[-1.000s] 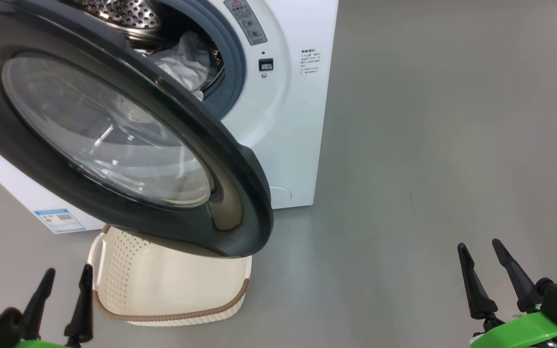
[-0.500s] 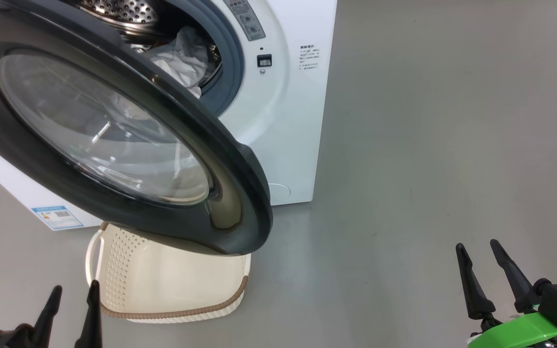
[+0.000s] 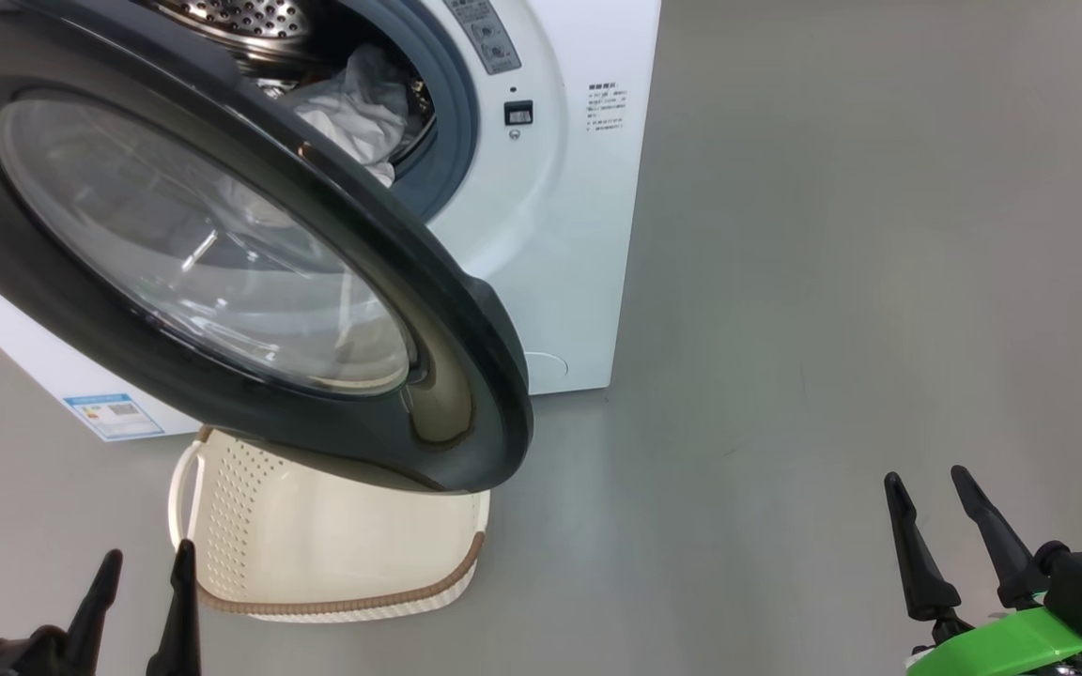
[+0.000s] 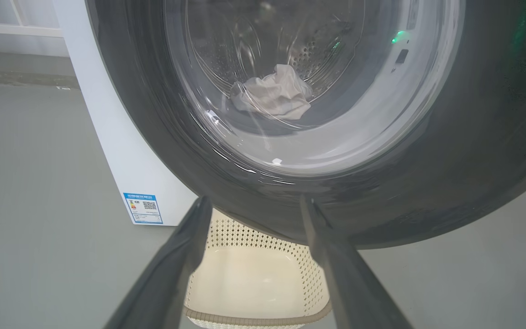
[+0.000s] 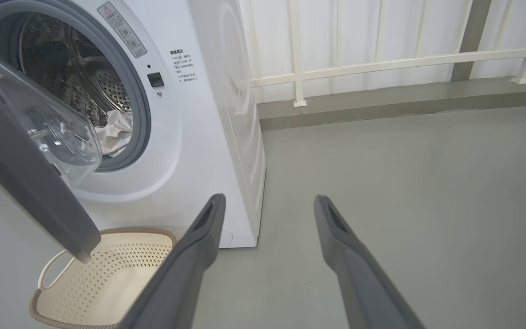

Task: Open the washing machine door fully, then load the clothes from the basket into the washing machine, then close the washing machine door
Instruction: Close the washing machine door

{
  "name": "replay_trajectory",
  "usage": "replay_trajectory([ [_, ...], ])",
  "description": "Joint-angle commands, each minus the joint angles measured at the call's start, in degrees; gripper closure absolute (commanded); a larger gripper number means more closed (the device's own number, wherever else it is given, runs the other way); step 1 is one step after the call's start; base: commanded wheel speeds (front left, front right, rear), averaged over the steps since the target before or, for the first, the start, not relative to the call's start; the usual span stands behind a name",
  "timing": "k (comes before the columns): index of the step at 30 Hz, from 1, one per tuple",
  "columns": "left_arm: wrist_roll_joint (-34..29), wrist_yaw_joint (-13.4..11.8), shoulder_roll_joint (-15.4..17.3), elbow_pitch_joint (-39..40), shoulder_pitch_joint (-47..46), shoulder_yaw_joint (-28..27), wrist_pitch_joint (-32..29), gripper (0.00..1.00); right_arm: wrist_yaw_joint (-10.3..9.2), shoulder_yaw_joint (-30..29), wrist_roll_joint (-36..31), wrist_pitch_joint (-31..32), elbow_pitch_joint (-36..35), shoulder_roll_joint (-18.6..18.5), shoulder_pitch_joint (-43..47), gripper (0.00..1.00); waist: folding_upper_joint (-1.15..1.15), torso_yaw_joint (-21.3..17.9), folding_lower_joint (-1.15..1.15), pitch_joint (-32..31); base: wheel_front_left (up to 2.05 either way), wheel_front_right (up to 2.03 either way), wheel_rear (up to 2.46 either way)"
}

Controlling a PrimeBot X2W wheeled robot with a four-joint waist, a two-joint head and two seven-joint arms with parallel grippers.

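The washing machine [image 3: 550,235] is white, its drum [image 3: 240,17] steel-grey and dotted with holes, its gasket [image 3: 455,122] blue-grey. The washing machine door [image 3: 203,244] on its front has a glossy black rim around clear glass. Inside the machine lies pale white cloth [image 3: 353,113]. Before the machine, the basket [image 3: 334,554] is cream with dotted perforations and a brown woven-look rim. Low on the machine, a label sticker [image 3: 114,416] is blue-edged. The floor [image 3: 832,282] is grey.

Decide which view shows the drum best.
Right wrist view: it looks into the drum past the open door. Head view catches a sliver above the door; left wrist view sees it through the glass.
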State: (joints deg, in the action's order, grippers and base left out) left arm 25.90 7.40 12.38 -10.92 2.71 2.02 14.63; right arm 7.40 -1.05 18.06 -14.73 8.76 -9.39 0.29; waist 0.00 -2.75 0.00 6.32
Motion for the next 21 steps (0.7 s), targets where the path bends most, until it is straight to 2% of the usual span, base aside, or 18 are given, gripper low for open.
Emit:
replay_trajectory([
  [1,-0.7,0.1,1.2,1.6,-1.5,-2.0,0.4,0.00,0.09,1.0,-0.1,-0.3,-1.3,-0.6,-0.4,0.00,0.00,0.0,0.00,0.1,0.00,0.00,0.00],
  [15,-0.2,0.1,0.5,2.1,-1.5,-1.9,0.4,0.00,0.09,1.8,-0.2,-0.3,-1.2,-0.1,-1.1,0.00,0.00,0.3,0.00,0.2,0.00,0.00,0.00],
  [16,-0.2,0.1,0.5,2.0,-1.5,-1.9,0.4,0.00,0.09,1.9,-0.2,-0.3,-1.2,0.0,-1.1,0.04,0.00,0.3,0.00,0.2,0.00,0.00,0.00],
  [17,-0.2,0.1,0.4,2.0,-1.5,-2.0,0.4,0.00,0.09,2.1,-0.1,-0.3,-1.2,0.0,-1.1,0.38,0.00,0.4,0.00,0.2,0.00,0.00,0.00],
  [19,-0.1,0.1,0.2,1.8,-1.3,-2.2,0.4,0.00,0.09,2.4,0.1,-0.3,-1.2,0.1,-1.3,0.76,0.00,0.5,0.00,0.0,0.00,0.00,0.00],
  [20,-0.1,0.1,0.1,1.8,-1.3,-2.3,0.4,0.00,0.09,2.6,0.2,-0.3,-1.3,0.2,-1.4,1.00,0.00,0.6,0.00,-0.1,0.00,0.00,0.00],
  [21,0.0,0.1,0.1,1.7,-1.2,-2.3,0.4,0.00,0.09,2.7,0.4,-0.3,-1.3,0.2,-1.5,1.00,0.00,0.7,0.00,-0.3,0.00,0.00,0.00],
])
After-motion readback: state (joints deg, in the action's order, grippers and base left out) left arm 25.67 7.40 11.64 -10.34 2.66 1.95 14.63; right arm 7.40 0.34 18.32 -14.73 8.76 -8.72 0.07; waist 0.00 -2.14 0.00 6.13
